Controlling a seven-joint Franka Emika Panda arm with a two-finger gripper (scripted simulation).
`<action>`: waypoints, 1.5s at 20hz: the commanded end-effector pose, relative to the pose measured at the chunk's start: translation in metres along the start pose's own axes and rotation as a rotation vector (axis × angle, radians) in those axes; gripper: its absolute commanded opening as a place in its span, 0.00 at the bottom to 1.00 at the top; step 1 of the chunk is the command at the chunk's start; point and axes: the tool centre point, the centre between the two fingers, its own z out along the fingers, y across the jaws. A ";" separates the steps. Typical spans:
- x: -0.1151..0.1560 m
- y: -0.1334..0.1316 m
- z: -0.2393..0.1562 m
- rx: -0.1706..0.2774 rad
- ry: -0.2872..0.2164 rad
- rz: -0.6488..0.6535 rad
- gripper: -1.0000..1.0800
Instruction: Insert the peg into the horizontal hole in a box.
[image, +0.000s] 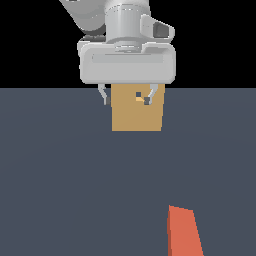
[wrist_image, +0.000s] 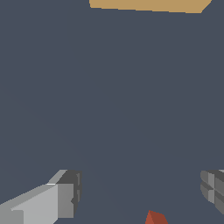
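Note:
The orange-red peg (image: 183, 232) lies on the dark floor at the bottom of the exterior view, right of centre, cut off by the frame edge. In the wrist view only its tip (wrist_image: 155, 217) shows. The tan box (image: 137, 112) stands farther back, its small dark hole (image: 139, 95) high on the front face. My gripper (image: 131, 95) hangs in front of the box's upper part, open, with nothing between its fingers (wrist_image: 68, 192). It is well away from the peg. The box's edge (wrist_image: 146, 5) also appears in the wrist view.
The dark grey floor (image: 60, 175) spreads across the scene. No other objects show.

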 end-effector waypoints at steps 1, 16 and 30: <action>0.000 0.000 0.000 0.000 0.000 0.000 0.96; -0.117 0.018 0.038 -0.001 0.003 0.101 0.96; -0.281 0.027 0.092 -0.002 0.012 0.245 0.96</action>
